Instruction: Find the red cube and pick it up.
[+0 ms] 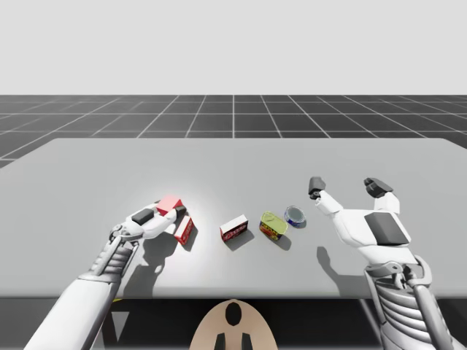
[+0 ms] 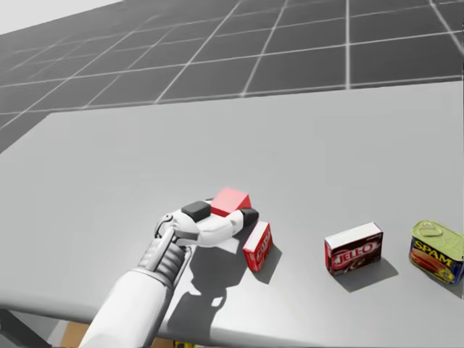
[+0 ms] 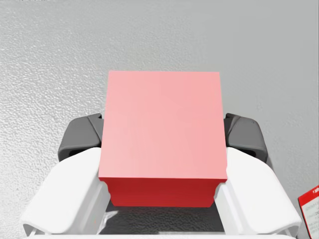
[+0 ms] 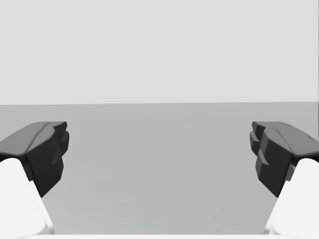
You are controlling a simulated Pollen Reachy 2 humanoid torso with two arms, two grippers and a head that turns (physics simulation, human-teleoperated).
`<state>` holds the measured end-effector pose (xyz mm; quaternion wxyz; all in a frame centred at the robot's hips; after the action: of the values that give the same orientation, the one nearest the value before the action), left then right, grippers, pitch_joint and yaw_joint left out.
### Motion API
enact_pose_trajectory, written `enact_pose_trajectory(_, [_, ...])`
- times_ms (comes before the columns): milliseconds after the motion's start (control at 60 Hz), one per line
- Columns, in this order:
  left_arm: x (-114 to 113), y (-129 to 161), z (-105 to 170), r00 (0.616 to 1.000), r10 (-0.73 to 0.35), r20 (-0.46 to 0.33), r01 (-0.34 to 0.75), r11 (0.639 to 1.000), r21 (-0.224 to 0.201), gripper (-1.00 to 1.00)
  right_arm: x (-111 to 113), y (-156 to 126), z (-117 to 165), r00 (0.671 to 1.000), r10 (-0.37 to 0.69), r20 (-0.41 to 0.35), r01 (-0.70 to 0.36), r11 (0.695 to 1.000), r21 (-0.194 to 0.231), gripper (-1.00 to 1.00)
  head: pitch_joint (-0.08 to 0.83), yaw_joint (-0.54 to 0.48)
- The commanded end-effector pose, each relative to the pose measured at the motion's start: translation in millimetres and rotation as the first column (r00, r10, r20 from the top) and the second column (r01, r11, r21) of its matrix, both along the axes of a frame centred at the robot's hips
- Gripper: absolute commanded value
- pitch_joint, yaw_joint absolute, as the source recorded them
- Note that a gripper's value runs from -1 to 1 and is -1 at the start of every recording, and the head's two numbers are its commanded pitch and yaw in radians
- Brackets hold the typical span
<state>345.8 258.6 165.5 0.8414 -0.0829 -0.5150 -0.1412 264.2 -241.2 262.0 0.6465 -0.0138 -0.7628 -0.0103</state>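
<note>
Evidently my left pincer (image 3: 162, 138) grips the red cube (image 3: 162, 124); its base hidden

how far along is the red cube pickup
Found and grasped: my left gripper is shut on the red cube, fingers pressing both its sides. Left to do: lift it; I cannot tell whether it is off the table yet. My right gripper hangs open, unused.

On our grey table (image 1: 233, 160) we see a loose row: a small red box (image 1: 184, 230) standing on a narrow side, a dark red box (image 1: 234, 228), a yellow rectangular can (image 1: 273, 225), and a blue round can (image 1: 295, 216) just beside it.
</note>
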Motion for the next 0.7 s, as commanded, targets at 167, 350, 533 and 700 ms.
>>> enact_pose_trajectory(167, [-5.3, -1.3, -7.1, 1.000, -0.001, -0.030, 0.002, 1.000, 0.014, 1.00, 0.7, -0.8, -0.7, 1.000, -0.004, -0.008, 0.004, 1.000, 0.028, -1.00, 0.331, 0.34])
enact_pose_trajectory(350, [-11.9, -1.0, 14.0, 1.000, -0.004, 0.010, 0.004, 1.000, 0.020, 1.00, 1.2, -5.6, 0.9, 1.000, 0.004, 0.000, -0.004, 0.999, 0.042, -1.00, 0.297, 0.34])
enact_pose_trajectory(533, [-26.3, 7.3, 69.6, 0.993, -0.009, 0.118, 0.006, 1.000, 0.030, 1.00, 1.2, -7.2, 0.8, 1.000, 0.010, 0.004, -0.010, 0.999, 0.038, -1.00, 0.293, 0.35])
enact_pose_trajectory(700, [-43.5, 11.2, 121.8, 0.972, -0.014, 0.235, 0.005, 0.999, 0.040, 1.00, 1.6, -9.9, -0.7, 1.000, 0.025, 0.012, -0.026, 0.999, 0.028, -1.00, 0.286, 0.35])
